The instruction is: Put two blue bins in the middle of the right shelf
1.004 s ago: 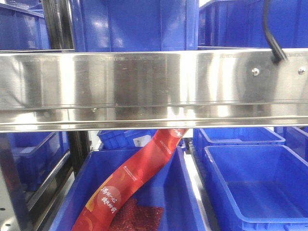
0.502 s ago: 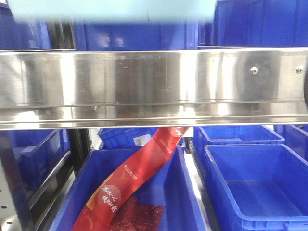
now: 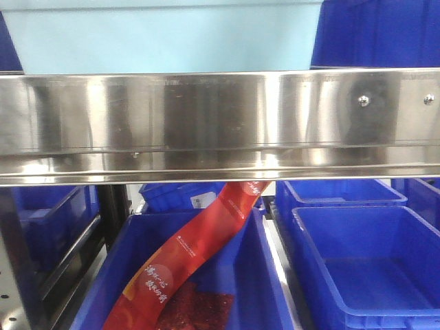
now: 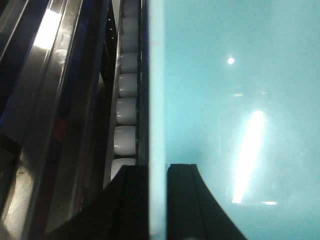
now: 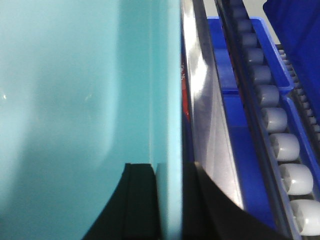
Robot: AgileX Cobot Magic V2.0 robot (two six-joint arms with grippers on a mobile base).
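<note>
Left wrist-mounted view shows the left gripper [image 4: 157, 200] closed over the thin upright wall of a pale blue bin [image 4: 235, 100], one dark finger [image 4: 131, 200] outside and the other inside, with the wall and its rim clamped edge-on between them; a row of white rollers [image 4: 126, 110] on the shelf track runs just beside the bin's outer face. The right wrist view mirrors this — the right gripper [image 5: 167, 205] is pinched on the opposite wall of the pale blue bin [image 5: 65, 100], with a steel rail [image 5: 205, 100] and grey rollers [image 5: 280, 140] close alongside. From the front camera the pale blue bin [image 3: 165, 38] sits high in the frame, behind and above the steel shelf beam [image 3: 220, 124], while dark blue bins [image 3: 364, 261] rest on the level below. Smooth, glossy plastic like this looks stiff but slick, and probably light if empty — so the rolled rim seems the sensible place to hold, one gripper per side to stop it tipping. Only one pale bin can be told apart; whether a second is nested inside it is not visible.
</note>
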